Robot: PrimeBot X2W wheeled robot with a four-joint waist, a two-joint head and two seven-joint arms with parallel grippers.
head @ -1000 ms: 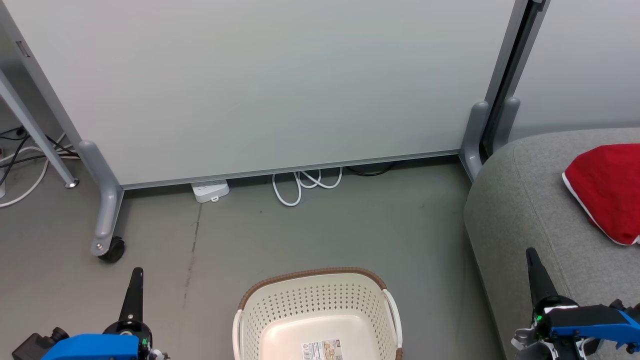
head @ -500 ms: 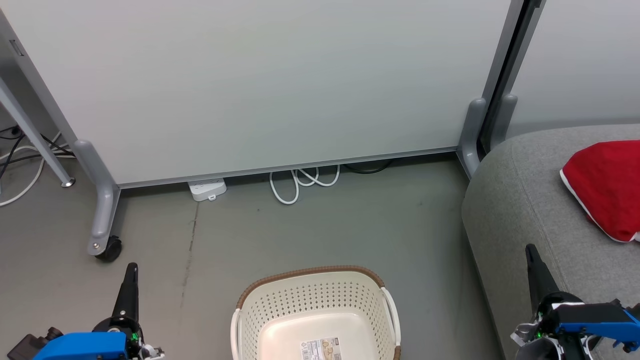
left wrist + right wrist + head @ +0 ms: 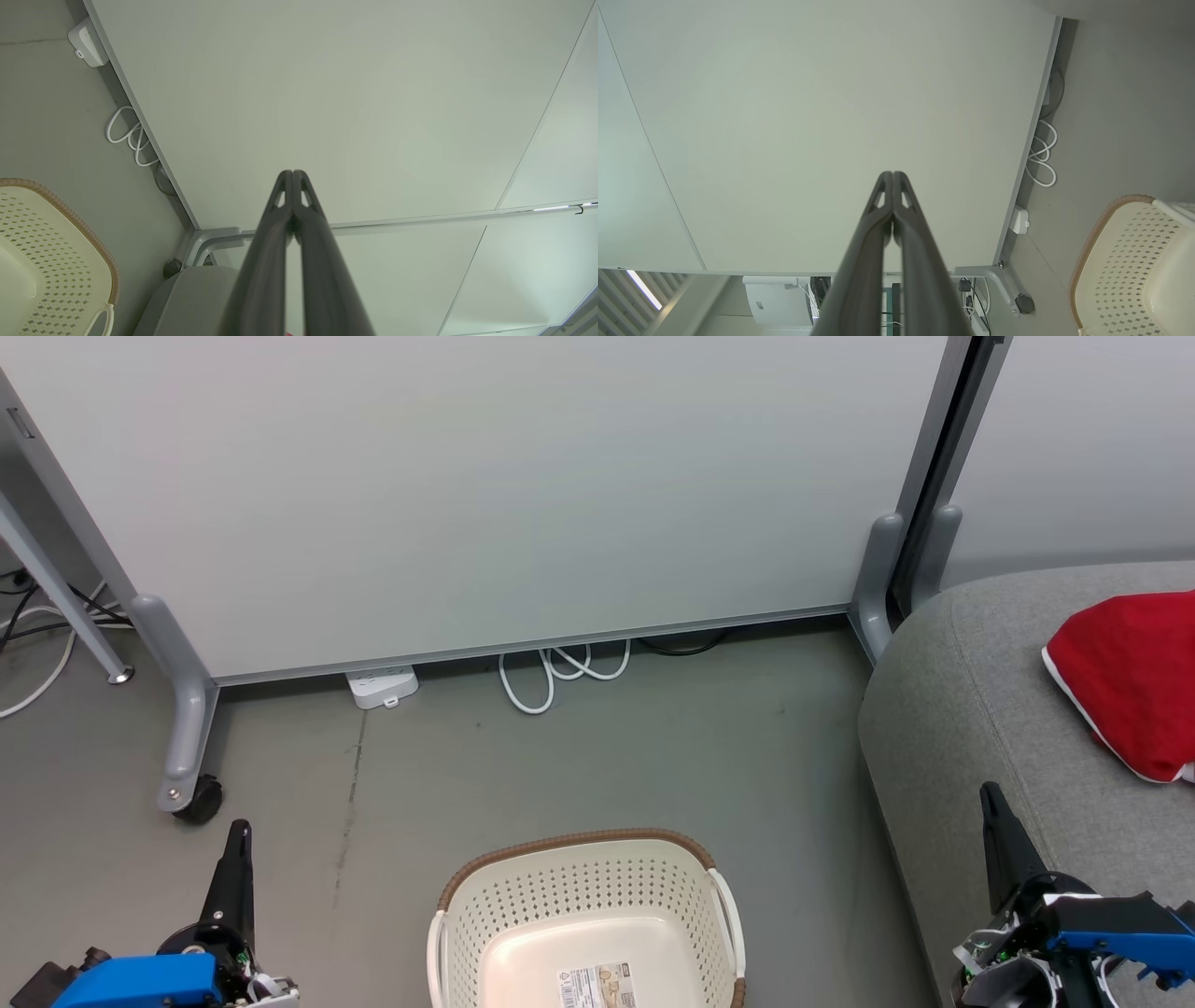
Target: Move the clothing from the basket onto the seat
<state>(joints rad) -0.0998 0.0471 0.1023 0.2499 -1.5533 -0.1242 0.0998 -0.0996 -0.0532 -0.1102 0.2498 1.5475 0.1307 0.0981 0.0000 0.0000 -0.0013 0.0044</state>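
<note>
Head view is showing the basket (image 3: 569, 841) sitting seemingly empty on the floor and red clothing (image 3: 1130, 681) lying on the seat (image 3: 971, 709), well in from its rounded edge, while the left tool (image 3: 239, 831) and right tool (image 3: 990, 795) are hanging clenched and empty, suggesting little is remaining.

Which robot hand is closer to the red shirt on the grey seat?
Right. The right gripper is by the seat's front edge, a little short of the red clothing. The left gripper is far off over the floor, past the basket.
</note>
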